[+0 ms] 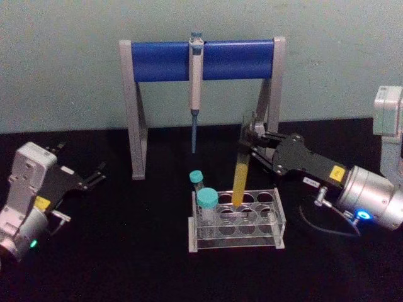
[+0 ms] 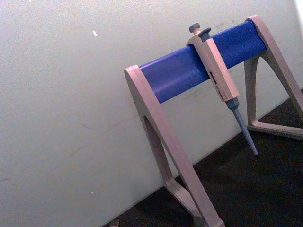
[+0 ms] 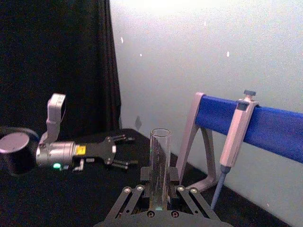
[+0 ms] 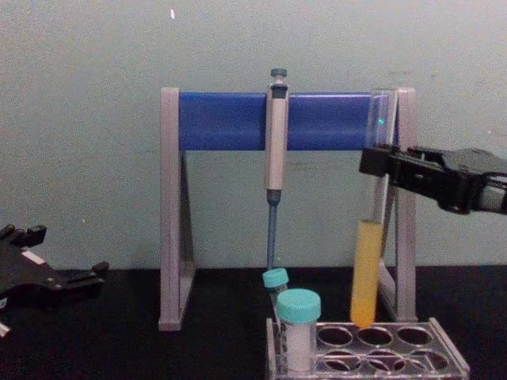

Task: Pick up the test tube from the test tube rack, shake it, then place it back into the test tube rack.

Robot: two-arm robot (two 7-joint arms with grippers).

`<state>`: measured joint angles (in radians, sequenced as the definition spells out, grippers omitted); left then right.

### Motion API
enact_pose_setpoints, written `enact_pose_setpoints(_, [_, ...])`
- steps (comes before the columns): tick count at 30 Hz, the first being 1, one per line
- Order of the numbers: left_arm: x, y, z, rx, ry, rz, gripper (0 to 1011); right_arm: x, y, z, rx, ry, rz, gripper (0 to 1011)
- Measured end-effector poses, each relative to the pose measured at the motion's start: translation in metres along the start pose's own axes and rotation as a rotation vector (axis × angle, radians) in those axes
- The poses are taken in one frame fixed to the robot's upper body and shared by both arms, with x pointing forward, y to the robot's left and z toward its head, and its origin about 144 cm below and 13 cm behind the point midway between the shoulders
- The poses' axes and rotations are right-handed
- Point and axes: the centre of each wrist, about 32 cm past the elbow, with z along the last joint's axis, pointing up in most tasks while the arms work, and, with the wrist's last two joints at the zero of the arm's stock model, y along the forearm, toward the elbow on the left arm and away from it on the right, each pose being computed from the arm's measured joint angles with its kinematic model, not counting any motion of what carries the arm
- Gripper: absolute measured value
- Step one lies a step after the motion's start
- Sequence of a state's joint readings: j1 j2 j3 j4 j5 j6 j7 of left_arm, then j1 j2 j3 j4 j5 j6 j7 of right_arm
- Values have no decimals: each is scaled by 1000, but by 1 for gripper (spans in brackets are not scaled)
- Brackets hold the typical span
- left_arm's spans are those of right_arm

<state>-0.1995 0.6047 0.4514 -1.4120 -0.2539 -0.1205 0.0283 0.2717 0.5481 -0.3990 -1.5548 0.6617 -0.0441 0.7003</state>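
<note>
Yellow-orange test tube (image 1: 241,179) near-upright, centre | right gripper (image 1: 249,142) clamped on its upper part | tip at test tube rack (image 1: 237,245) back row | left gripper (image 1: 97,174) lower left, fingers apart

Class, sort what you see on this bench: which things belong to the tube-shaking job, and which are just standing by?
In the job: test tube, gripped by the right gripper; test tube rack.

Standing by: pipette; pipette stand; two teal-capped tubes in the rack; left gripper, idle and open on the robot's left.
</note>
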Motion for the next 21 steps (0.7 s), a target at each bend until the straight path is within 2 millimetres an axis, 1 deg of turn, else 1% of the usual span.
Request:
enact_pose_setpoints(7, [0, 0, 0, 0, 0, 0, 1001, 1, -12, 3, -37, -50, -37, 229])
enact_pose_setpoints(13, [0, 0, 0, 0, 0, 0, 1001, 0, -11, 2, -38, -77, -76, 229])
enact_pose_setpoints(21, [0, 0, 0, 0, 0, 0, 1001, 0, -6, -4, -47, -82, -93, 229])
